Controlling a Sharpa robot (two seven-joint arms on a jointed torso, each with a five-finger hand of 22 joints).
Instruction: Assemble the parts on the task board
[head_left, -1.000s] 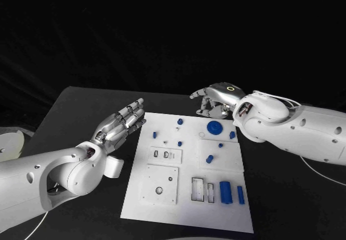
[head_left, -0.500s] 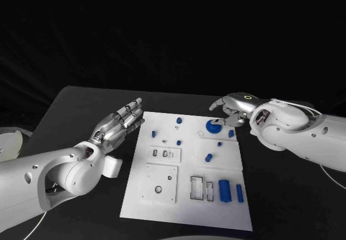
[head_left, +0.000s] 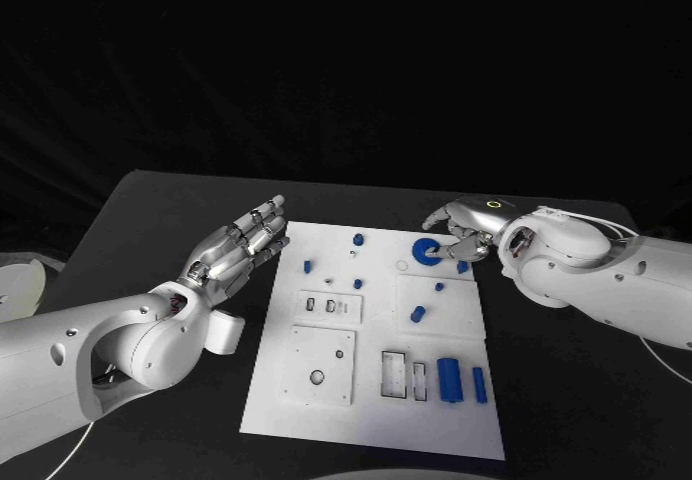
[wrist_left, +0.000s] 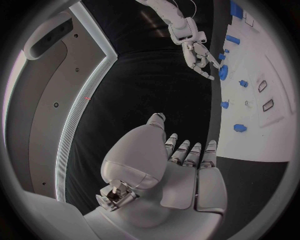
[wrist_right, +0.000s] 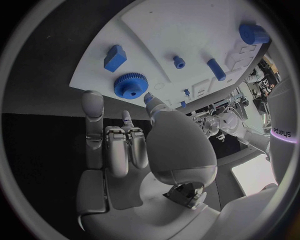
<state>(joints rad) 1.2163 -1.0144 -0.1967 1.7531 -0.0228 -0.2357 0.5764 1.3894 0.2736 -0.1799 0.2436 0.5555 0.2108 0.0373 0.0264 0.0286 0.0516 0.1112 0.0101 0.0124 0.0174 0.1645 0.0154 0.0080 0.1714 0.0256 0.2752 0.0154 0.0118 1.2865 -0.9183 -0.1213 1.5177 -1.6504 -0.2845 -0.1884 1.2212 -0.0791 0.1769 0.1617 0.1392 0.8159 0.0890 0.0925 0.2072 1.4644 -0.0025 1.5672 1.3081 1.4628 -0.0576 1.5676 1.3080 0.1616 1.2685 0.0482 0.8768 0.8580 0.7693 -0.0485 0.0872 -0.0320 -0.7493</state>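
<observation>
Reaching in with fingers parted and nothing held, the right hand (head_left: 464, 228) hangs just beside the blue gear (head_left: 428, 252) at the task board (head_left: 325, 395) far corner, seemingly to grasp it, while the left hand (head_left: 238, 252) waits open off the opposite edge.

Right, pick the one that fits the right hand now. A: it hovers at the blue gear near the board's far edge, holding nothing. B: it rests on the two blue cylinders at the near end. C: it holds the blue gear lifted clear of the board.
A: the right hand is at the blue gear, which lies flat on the task board; the right wrist view shows its fingers empty beside it.
</observation>
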